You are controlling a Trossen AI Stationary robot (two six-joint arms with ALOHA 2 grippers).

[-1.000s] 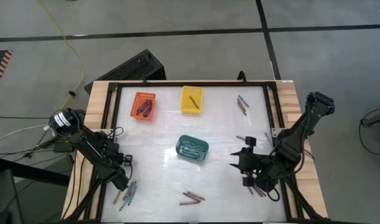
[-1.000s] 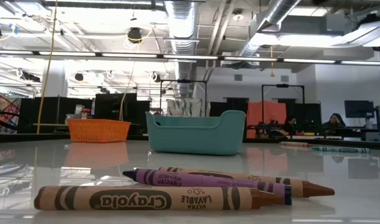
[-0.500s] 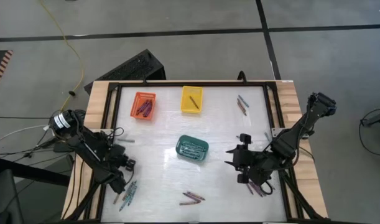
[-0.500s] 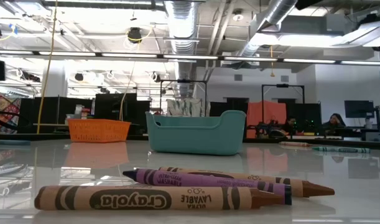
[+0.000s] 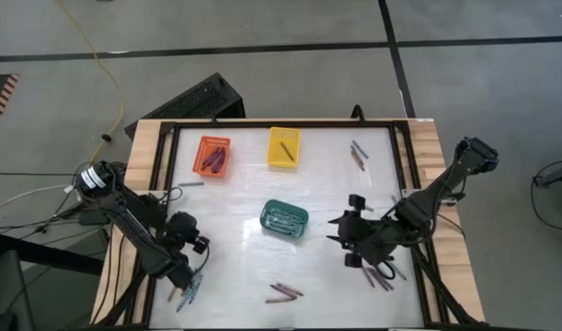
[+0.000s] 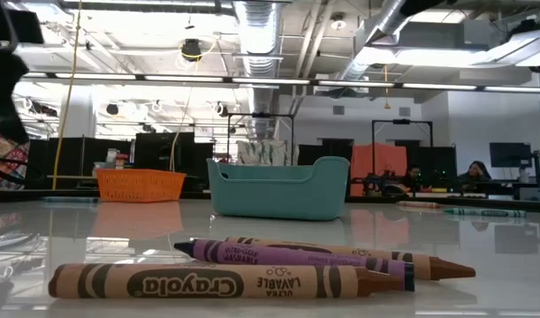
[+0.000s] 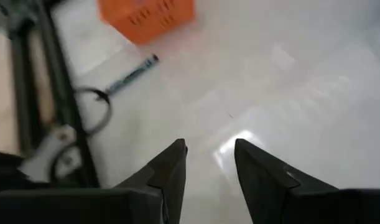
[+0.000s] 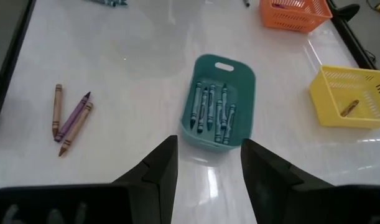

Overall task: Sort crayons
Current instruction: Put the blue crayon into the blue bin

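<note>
Crayons lie in loose groups on the white table: a pile at the near left [image 5: 189, 285], three at the near middle [image 5: 283, 292] [image 6: 225, 281], some at the far right [image 5: 357, 154], some at the near right [image 5: 384, 276], and one teal crayon [image 7: 132, 73] at the left. My left gripper [image 5: 187, 228] [image 7: 209, 146] is open and empty, above the table beyond the near-left pile. My right gripper [image 5: 336, 234] [image 8: 205, 142] is open and empty, to the right of the green basket [image 8: 219, 102], which holds several teal crayons.
The orange basket [image 5: 213, 156] at the far left holds purple crayons. The yellow basket [image 5: 283, 147] at the far middle holds one brown crayon [image 8: 348, 107]. A black frame [image 5: 161, 165] runs along the table's edges. Bare table lies between the baskets and the near crayons.
My left gripper has gone a little to the right, toward the table's middle, and its arm now shows at the low view's upper left. My right gripper has gone toward the table's left, nearer the green basket. The teal crayon at the left has moved toward the far edge, nearer the orange basket.
</note>
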